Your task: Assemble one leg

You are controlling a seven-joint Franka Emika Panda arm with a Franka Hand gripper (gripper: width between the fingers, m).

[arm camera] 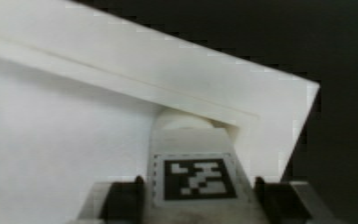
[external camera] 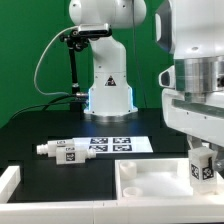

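Observation:
My gripper (external camera: 203, 168) is shut on a small white leg (external camera: 204, 166) with a black-and-white tag and holds it upright over the near right corner of the large white tray-shaped part (external camera: 150, 180). In the wrist view the leg (arm camera: 197, 170) sits between my two dark fingers (arm camera: 130, 196), its far end close to the tray's raised rim corner (arm camera: 247, 120). I cannot tell if the leg touches the tray. Two more legs (external camera: 62, 151) lie on their sides on the black table at the exterior view's left.
The marker board (external camera: 117, 144) lies flat behind the tray. A white part (external camera: 8, 180) sits at the exterior view's left edge. The arm's white base (external camera: 108, 85) stands at the back, with a black stand (external camera: 72, 60) and cable beside it.

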